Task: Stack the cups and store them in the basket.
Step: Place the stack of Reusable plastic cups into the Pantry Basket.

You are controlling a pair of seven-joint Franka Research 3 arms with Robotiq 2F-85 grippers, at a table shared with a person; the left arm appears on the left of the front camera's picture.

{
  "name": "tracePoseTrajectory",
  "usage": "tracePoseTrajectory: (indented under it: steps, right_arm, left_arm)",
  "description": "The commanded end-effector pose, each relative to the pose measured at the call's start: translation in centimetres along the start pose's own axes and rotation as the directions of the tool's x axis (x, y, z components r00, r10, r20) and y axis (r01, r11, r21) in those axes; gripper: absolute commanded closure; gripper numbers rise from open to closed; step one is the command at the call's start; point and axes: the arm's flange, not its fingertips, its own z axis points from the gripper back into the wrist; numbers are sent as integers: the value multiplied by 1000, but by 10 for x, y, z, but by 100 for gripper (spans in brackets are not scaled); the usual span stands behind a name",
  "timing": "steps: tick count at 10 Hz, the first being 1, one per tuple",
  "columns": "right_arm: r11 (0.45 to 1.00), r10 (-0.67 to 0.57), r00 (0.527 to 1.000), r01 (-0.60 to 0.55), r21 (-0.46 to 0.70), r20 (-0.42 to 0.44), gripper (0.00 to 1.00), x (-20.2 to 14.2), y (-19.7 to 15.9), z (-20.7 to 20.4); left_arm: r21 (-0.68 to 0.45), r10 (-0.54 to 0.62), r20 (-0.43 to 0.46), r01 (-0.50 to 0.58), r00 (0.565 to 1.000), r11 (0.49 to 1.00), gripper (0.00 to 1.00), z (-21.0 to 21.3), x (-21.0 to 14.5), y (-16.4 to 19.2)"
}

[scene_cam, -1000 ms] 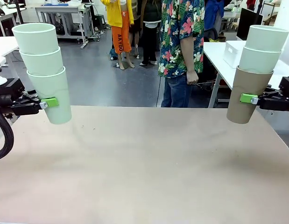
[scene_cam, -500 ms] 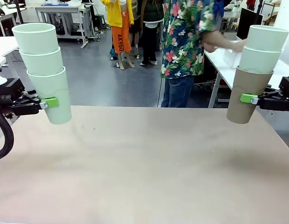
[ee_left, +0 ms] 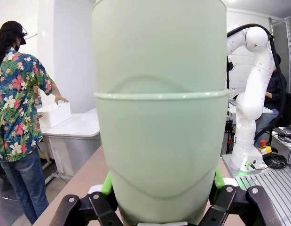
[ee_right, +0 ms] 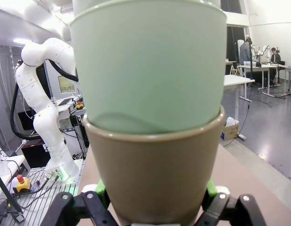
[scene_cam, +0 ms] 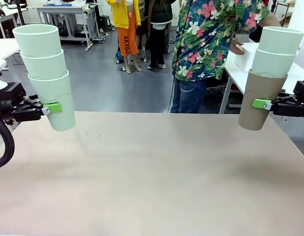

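- The left pincer [scene_cam: 54, 108] is closed around the lowest of 3 green cups [scene_cam: 46, 73]. This stack is at the left edge of the frame, up above the table [scene_cam: 152, 172].
- The right pincer [scene_cam: 260, 103] grips a tan cup [scene_cam: 259, 96] at the right edge. It has 2 more green cups sitting in it.
- A white basket [scene_cam: 244, 56] sits on a far table [scene_cam: 230, 61] in the upper right. A person's hand [scene_cam: 236, 47] rests on it.
- The cups look light, hard and smooth. I think they could slip if they are squeezed too softly.
- Only the bottom cup of each stack is held. The top ones just rest inside, so a tall stack may wobble or tip.
- The best hold is around the bottom cup's sides, with the stack kept upright.
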Motion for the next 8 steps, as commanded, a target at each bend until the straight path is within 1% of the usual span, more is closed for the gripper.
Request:
tracePoseTrajectory:
  steps: [1,8]
  right_arm:
    - [1000,6,1000,-6,2,-2,14,2,1,0]
    - [1000,6,1000,-6,2,-2,14,2,1,0]
  left_arm:
    - [-1,-12,4,12,1000,1000,14,-1,4,-1]
    - [-1,-12,4,12,1000,1000,14,-1,4,-1]
